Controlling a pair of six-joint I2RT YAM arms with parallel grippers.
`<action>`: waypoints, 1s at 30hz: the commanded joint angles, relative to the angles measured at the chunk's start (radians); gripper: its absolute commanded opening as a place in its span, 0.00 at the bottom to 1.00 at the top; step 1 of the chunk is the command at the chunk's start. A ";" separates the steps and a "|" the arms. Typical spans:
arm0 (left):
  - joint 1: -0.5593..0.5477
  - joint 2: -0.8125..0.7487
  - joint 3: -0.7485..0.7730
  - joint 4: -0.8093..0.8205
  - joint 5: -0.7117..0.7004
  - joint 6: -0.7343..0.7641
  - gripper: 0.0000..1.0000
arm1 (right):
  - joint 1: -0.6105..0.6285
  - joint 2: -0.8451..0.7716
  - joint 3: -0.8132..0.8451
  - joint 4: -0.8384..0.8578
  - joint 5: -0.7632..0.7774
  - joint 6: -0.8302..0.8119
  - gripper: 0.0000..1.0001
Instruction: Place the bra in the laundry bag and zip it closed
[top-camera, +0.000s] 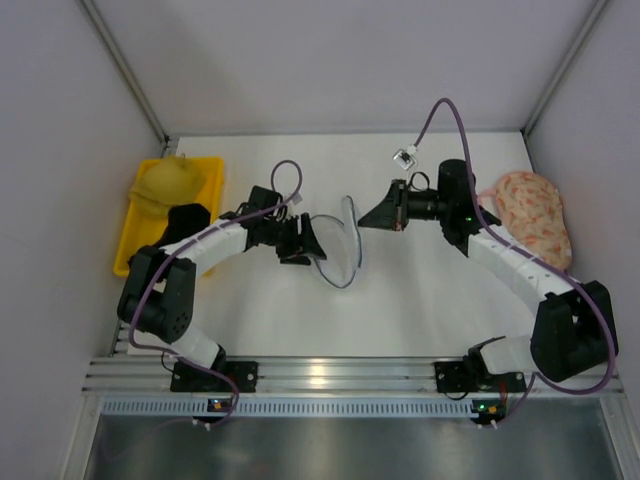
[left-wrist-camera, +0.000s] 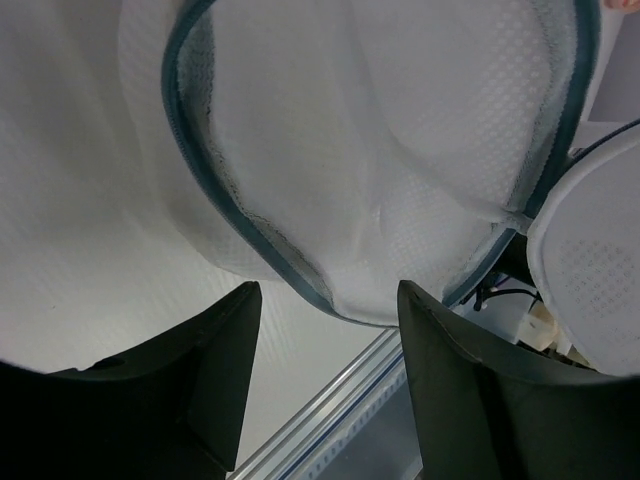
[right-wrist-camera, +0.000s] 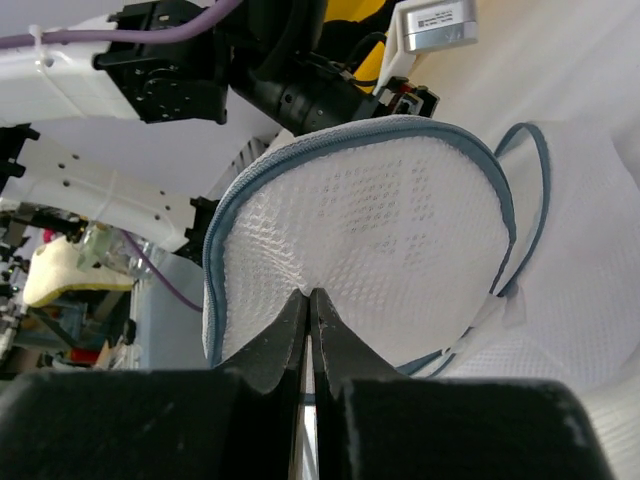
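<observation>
White mesh laundry bag (top-camera: 340, 245) lies in the middle of the desk (top-camera: 420, 290); the right end effector (right-wrist-camera: 308, 295) pinches one half up so it gapes, and the left end effector (left-wrist-camera: 328, 290) moves in on its rim, fingers apart.

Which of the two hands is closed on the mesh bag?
The right hand, which pinches the laundry bag at its raised half. The left hand is open, with its fingers apart.
</observation>
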 joint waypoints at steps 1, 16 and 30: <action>-0.006 0.035 0.037 0.074 0.024 -0.051 0.61 | -0.027 -0.038 -0.022 0.162 -0.041 0.102 0.00; 0.001 0.124 0.203 0.100 -0.025 -0.031 0.03 | -0.194 -0.058 -0.105 0.318 -0.097 0.228 0.00; 0.010 0.287 0.455 0.057 -0.186 0.147 0.00 | -0.484 0.160 -0.020 0.579 -0.226 0.291 0.00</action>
